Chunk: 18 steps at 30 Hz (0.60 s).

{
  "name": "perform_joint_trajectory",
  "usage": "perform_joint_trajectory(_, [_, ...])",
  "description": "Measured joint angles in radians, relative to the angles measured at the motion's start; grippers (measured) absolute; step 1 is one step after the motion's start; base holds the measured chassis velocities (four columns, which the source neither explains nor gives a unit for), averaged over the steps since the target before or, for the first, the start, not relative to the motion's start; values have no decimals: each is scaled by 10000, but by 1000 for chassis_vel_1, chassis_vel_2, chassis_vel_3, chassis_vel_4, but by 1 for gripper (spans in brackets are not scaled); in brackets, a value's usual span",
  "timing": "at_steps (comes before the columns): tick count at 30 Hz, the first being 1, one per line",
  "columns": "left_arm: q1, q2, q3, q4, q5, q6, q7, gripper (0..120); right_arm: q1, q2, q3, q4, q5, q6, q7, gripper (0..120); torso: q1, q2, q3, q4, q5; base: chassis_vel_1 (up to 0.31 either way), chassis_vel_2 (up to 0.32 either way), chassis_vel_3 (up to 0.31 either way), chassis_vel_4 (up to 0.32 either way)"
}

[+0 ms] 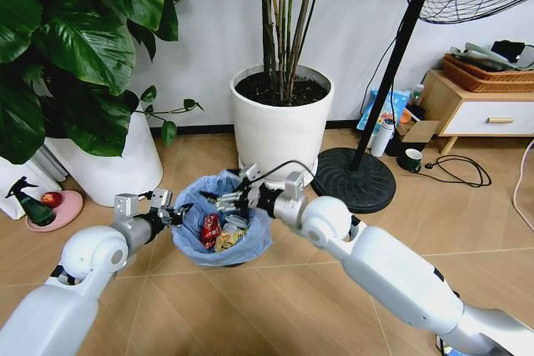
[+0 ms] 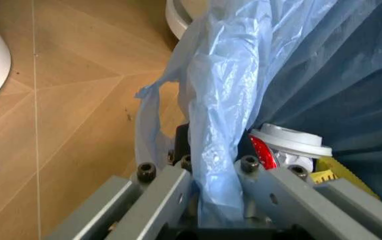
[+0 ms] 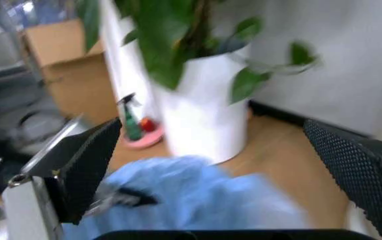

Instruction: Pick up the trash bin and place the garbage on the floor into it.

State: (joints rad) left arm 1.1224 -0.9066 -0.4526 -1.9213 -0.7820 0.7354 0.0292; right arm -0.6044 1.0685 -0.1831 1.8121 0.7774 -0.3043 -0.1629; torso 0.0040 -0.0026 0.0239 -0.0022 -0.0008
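Observation:
The trash bin (image 1: 219, 249), a small round bin lined with a crinkled light-blue bag (image 2: 224, 100), is in front of me between my two arms. My left gripper (image 1: 173, 215) (image 2: 214, 167) is shut on the bin's rim and the bag fold on its left side. Garbage lies inside: a crushed red can (image 1: 209, 228) (image 2: 264, 152), a yellow wrapper (image 1: 228, 240) (image 2: 331, 174) and a white disc (image 2: 291, 140). My right gripper (image 1: 230, 201) (image 3: 212, 125) hovers open over the bin's mouth, nothing between its fingers (image 3: 91, 165), with the blue bag (image 3: 198, 195) just below.
A big white plant pot (image 1: 279, 127) stands right behind the bin, another (image 1: 113, 164) at the left. A green spray bottle (image 1: 28, 203) rests on a pink dish. A fan base (image 1: 355, 181), a floor cable (image 1: 459, 174) and a wooden cabinet (image 1: 484, 110) are at the right.

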Motion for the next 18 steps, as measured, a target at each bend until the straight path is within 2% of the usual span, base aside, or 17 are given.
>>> perform_joint_trajectory(1, [0, 0, 0, 0, 0, 0, 0, 0, 0, 0, 0, 0, 0, 0, 0, 100, 0, 0, 0, 0, 0, 0, 0, 0, 0])
perform_joint_trajectory(4, [40, -37, -71, -7, 0, 0, -2, 0, -178, -390, 1096, -135, 221, -48, 133, 100, 0, 1, 0, -1, 0, 0, 0, 0, 0])
perform_joint_trajectory(8, [72, -56, -136, -25, 0, 0, -2, 0, -386, -581, 1684, -490, 186, -72, 166, 100, 0, 1, 0, -2, 0, 0, 0, 0, 0])
perform_joint_trajectory(13, [112, -72, -213, -43, 0, 0, 5, 0, -1324, -794, 2344, -2045, -672, 4, 335, 100, 0, 0, 0, -2, 3, 0, 0, 0, 0])
perform_joint_trajectory(15, [112, -74, -214, -43, 0, 0, 6, 0, -1364, -792, 2350, -2103, -696, 4, 349, 100, 0, 1, 0, -2, 3, 0, 0, 0, 0])
perform_joint_trajectory(18, [107, -98, -211, -72, 1, 0, 12, 0, -1939, -552, 2388, -3511, -1421, 84, 533, 100, -1, 1, 0, 0, -2, 0, 0, 0, 0])
